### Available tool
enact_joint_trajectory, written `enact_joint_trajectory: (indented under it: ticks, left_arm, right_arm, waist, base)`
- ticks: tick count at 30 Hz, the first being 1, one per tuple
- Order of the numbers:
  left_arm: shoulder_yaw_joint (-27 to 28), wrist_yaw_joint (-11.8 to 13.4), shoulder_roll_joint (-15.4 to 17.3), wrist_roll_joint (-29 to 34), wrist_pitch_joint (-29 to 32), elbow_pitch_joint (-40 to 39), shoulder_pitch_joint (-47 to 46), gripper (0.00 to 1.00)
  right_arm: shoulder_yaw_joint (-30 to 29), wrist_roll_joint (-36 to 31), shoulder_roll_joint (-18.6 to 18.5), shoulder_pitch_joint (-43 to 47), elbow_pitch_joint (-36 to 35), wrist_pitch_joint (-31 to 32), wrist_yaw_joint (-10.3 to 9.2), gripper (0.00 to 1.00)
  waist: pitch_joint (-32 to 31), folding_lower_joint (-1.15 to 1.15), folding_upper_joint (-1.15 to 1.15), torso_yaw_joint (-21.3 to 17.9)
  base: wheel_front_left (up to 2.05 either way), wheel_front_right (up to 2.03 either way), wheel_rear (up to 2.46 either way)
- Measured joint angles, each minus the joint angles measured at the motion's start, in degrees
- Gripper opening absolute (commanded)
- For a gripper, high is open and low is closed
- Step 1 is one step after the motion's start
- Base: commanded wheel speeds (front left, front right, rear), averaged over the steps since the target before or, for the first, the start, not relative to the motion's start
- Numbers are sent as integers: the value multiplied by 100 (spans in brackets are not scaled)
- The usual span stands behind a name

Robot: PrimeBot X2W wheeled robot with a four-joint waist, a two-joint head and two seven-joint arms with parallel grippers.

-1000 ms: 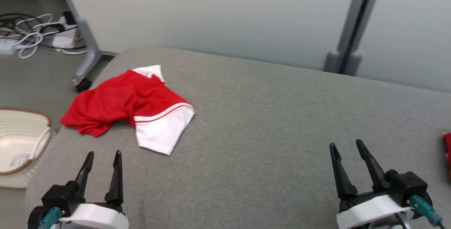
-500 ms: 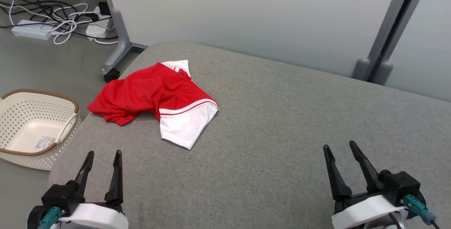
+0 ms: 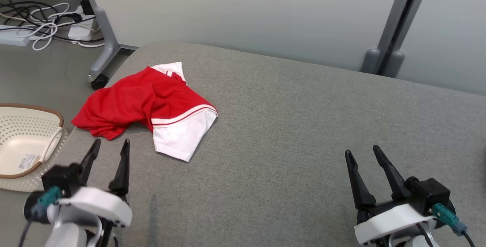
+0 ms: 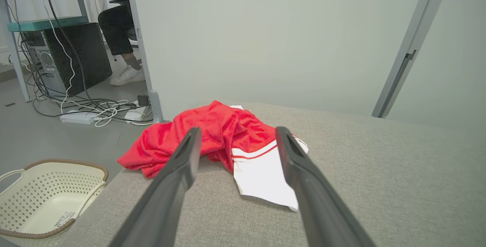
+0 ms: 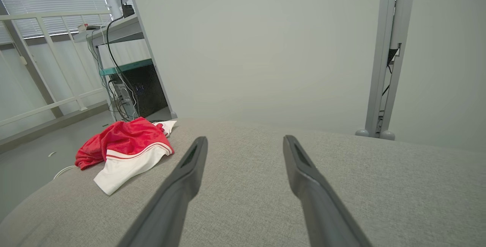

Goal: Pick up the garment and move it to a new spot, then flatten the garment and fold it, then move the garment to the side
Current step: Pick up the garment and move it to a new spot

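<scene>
Left hand (image 3: 112,141) nearer edge of garment (image 3: 129,100)

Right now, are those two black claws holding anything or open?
Left gripper: open, holding nothing, near the crumpled red-and-white fabric garment.
Right gripper: open, holding nothing, above the grey upholstered surface.

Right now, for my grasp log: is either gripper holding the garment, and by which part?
Nothing is held: left gripper and right gripper stand open and empty; the garment lies crumpled on the cushion.
</scene>
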Motion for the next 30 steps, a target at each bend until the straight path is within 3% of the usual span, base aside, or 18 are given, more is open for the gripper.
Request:
enact_joint_trajectory:
  ticks: [8, 17, 22, 30]
  left_arm:
    - [-688, -1, 553, -779, 1184, 319, -1088, 100]
    - [-1535, -2, 1271, -1847, 2317, 1446, -2206, 100]
    - [-1860, -2, 1561, -2242, 2365, 2169, -2602, 100]
    - [-2304, -2, 1546, -2676, 2248, 3065, -2693, 100]
  right_arm:
    - [9, -74, 5, -219, -30, 0, 0, 100]
    - [81, -100, 7, -570, -120, 0, 0, 100]
    - [123, -132, 8, -748, -176, 0, 0, 100]
    - [135, -141, 9, -859, -267, 0, 0, 100]
  waist:
    - [211, 0, 0, -362]
    - [601, 0, 0, -998]
    - [853, 0, 0, -1384]
    - [1221, 0, 0, -1830]
  base:
    - [0, 0, 0]
    - [0, 0, 0]
    - [0, 0, 0]
    - [0, 0, 0]
